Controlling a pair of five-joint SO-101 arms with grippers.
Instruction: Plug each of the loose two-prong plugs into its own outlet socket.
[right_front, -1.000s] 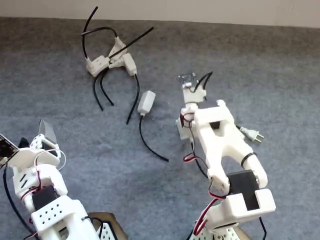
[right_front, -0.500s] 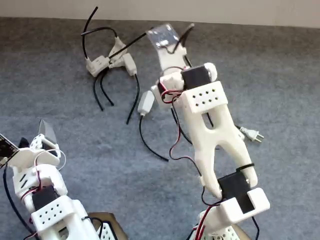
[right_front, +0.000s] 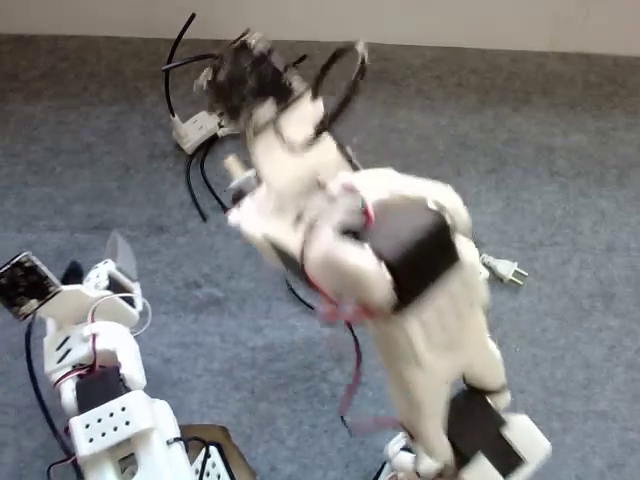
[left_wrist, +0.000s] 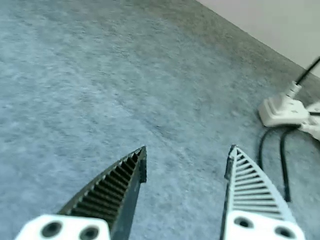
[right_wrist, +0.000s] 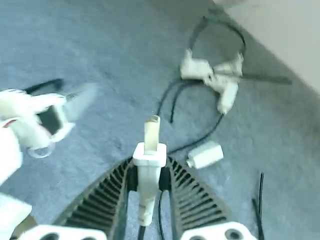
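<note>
grey carpeted worktop (right_front: 560, 150), cords scattered at the far left.

right arm (right_front: 400, 270): biggest thing on it, stretched from the near right across toward the far left, smeared with motion in the high view.

left arm (right_front: 90, 340): near left, low. left end effector (left_wrist: 187, 150) has its fingers apart with nothing between them and aims along the carpet toward the far tangle.

tangle of white connectors and black cords (right_wrist: 212, 75): far left of the worktop (right_front: 195, 128). cannot tell which pieces are sockets and which are plugs already seated.

loose white block (right_wrist: 205, 154) on a black cord: lies flat on the carpet, apart from the tangle and nearer the robot. judged to be a free outlet socket.

right end effector (right_wrist: 150, 165): clamped on a white two-prong plug (right_wrist: 148, 150), held above the carpet, prongs pointing straight out past the fingertips toward the far side.

second plug (right_front: 503, 268): right of the right arm, loose on the carpet, untouched.

key relation: the white block sits below and just beyond the held plug's prongs, a little off to one side, its long axis slanted across the plug's axis. the right arm is much the nearer; the left is well apart. judgement: the prongs need turning into line with the block's open face, and with the block unsecured, a push may simply slide it.
</note>
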